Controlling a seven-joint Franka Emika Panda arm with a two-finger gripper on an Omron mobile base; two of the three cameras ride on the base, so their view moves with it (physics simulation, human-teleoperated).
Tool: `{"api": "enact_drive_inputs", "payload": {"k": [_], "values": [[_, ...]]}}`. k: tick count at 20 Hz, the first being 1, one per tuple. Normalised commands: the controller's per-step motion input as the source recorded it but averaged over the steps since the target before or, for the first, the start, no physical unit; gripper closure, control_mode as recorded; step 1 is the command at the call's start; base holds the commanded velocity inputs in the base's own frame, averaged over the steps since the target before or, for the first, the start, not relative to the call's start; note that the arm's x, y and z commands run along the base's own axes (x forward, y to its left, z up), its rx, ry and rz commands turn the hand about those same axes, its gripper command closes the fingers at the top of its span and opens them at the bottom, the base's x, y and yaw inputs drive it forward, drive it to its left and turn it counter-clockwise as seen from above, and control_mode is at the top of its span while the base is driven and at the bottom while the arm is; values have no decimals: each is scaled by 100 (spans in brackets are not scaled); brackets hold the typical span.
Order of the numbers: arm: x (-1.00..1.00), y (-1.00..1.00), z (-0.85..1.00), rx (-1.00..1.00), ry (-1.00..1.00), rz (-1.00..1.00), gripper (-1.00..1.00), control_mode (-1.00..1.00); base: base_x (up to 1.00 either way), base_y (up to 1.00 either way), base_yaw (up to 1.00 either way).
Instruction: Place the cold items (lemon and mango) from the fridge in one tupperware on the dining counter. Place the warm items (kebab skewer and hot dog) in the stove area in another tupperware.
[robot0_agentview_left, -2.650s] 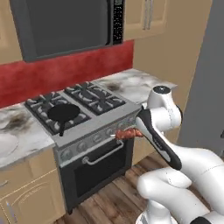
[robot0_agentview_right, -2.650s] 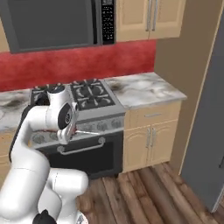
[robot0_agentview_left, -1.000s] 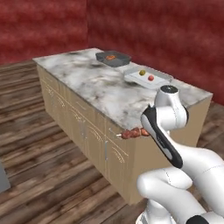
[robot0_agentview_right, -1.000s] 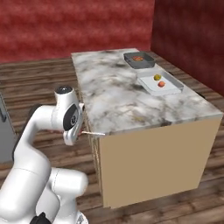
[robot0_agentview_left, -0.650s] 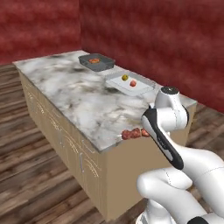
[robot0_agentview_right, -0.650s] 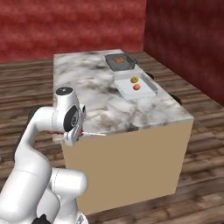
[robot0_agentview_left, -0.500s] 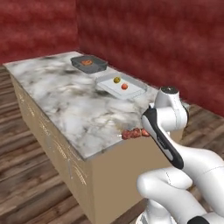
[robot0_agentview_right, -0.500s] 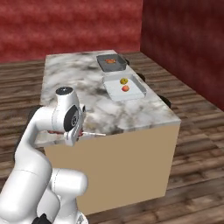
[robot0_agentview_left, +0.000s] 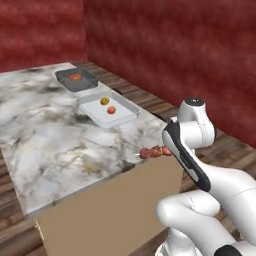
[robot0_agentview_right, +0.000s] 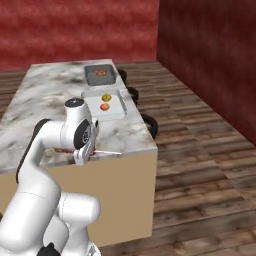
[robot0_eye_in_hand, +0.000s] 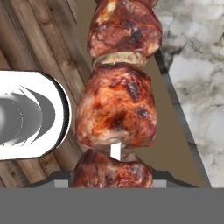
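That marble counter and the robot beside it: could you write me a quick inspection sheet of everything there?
Surface: marble dining counter, wooden base.
Job's things: kebab skewer held level at the counter's near corner; clear tupperware holding two round fruits, one yellowish, one orange-red; dark tupperware behind it with one reddish item, too small to identify.
Clutter: nothing seen.
Grippers: gripper has its jaws shut on the skewer; meat chunks show close up in the hand view.
Cables: nothing seen.
Surroundings: red walls, wood plank floor, dark stools along the counter's far side.
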Motion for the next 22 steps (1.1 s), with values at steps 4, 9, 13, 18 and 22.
{"api": "enact_drive_inputs", "payload": {"k": [4,9,13,18,22], "values": [[0,0,0,0,0,0,100,100,37,-100,9],[0,0,0,0,0,0,100,100,70,-100,13],[0,0,0,0,0,0,100,100,79,-100,13],[0,0,0,0,0,0,100,100,77,-100,21],[0,0,0,0,0,0,100,100,71,-100,33]]}}
